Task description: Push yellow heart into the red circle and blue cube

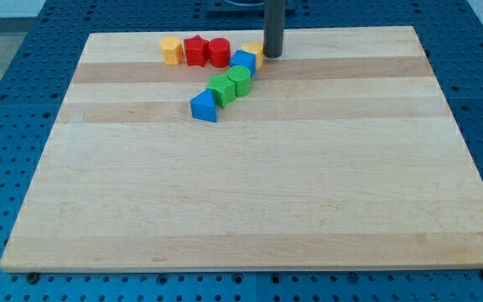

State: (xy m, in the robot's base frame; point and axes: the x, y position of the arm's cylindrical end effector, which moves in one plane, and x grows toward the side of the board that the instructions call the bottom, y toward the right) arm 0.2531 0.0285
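Your yellow heart (pixel 256 53) sits at the table's (pixel 250 201) top, touching the blue cube (pixel 243 60), red circle (pixel 218 52) just left. No hand: my tip (pixel 272 55) presses its right side, holding nothing. Light, stiff, slippery; push centrally

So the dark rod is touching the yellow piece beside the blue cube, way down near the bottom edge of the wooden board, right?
Not quite. The camera view shows my tip against the yellow heart beside the blue cube, but near the top edge of the wooden board, not the bottom.
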